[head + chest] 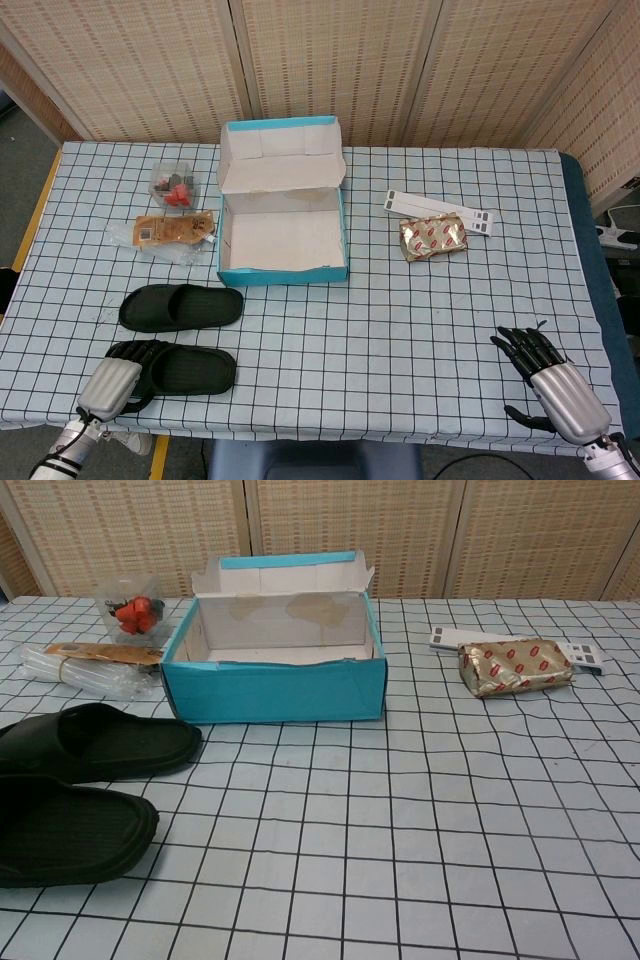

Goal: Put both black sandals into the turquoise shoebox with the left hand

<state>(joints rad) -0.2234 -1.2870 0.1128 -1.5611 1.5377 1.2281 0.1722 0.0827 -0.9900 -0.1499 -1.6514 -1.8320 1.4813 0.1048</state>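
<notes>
Sandals first: the near sandal [178, 369] is held by the left hand's [110, 378] fingers at its strap end. The second sandal [181, 306] lies just beyond. The turquoise shoebox [283, 226] stands open further off. The right hand [553, 383] rests spread, holding nothing.

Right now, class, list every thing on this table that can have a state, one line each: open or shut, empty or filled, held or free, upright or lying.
turquoise shoebox: open, lid flap up, empty.
near sandal: held, just lifting off the table, left hand on its strap end.
far sandal: flat, free.
right hand: fingers apart, holding nothing.
foil packet: sealed, lying.
brown bag: lying flat.
</notes>
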